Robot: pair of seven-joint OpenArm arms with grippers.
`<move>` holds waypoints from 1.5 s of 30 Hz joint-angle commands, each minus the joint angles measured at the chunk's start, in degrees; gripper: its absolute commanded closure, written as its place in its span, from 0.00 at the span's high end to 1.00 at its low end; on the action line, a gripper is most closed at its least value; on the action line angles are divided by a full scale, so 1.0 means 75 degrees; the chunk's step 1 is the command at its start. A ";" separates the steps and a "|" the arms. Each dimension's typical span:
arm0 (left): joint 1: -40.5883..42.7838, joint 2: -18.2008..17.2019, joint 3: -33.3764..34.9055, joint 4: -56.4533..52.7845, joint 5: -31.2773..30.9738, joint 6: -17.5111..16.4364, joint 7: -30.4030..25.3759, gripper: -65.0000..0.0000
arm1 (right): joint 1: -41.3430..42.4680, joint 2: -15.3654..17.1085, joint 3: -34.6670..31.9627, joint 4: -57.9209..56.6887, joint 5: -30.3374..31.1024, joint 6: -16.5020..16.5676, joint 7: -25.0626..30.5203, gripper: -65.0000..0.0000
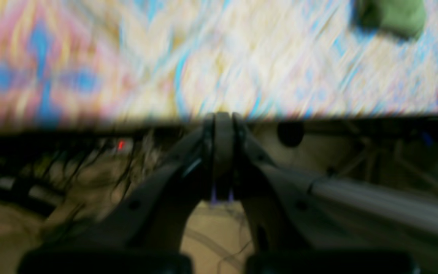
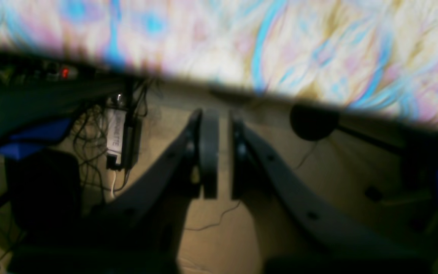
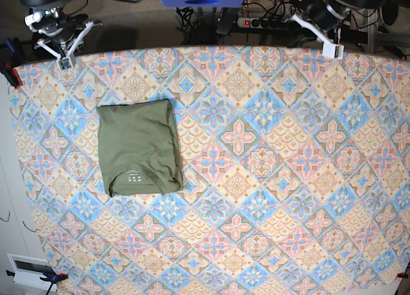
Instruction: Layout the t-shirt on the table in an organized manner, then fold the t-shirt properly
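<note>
Both pincers hang at the table's far edge. Left gripper (image 3: 333,50), at about 1 o'clock in the base view, has its fingers pressed together on nothing. Right gripper (image 3: 64,61), at about 11 o'clock, shows a narrow gap between its pads (image 2: 208,152), nothing held. Olive-green t-shirt (image 3: 139,147) lies folded into a neat rectangle on the patterned table (image 3: 275,199), toward 10 o'clock, neck label showing.
</note>
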 commanded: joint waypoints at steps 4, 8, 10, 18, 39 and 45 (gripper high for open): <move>0.0613 -0.0024 -0.0171 0.0122 0.0844 -0.0051 -0.0182 0.00 | -0.0658 0.0098 0.0066 -0.0031 0.0063 0.0016 0.0124 0.07; 0.0801 0.0152 -0.0112 -0.0112 0.1852 -0.0062 -0.0194 0.00 | -0.0998 0.0087 0.0030 -0.0605 0.0063 0.0016 0.0147 0.07; 0.0742 0.0292 -0.0112 -0.0394 0.2216 -0.0074 -0.0194 0.00 | -0.0998 0.0087 0.0030 -0.1062 0.0063 0.0016 0.0147 0.07; -0.0488 0.0339 0.0369 -0.2820 0.2638 -0.0074 -0.0218 0.00 | -0.0705 0.0098 -0.0274 -0.3500 -0.1367 0.0016 0.1085 0.07; -0.3970 0.0339 0.3358 -1.0228 0.2638 -0.0051 -0.4109 0.00 | 0.3292 0.0485 -0.0778 -1.1553 -0.2973 0.0016 0.5047 0.07; -0.5095 0.0691 0.3885 -1.2444 0.2638 -0.0051 -0.5234 0.00 | 0.3820 0.0450 -0.0790 -1.2549 -0.2973 0.0016 0.5985 0.07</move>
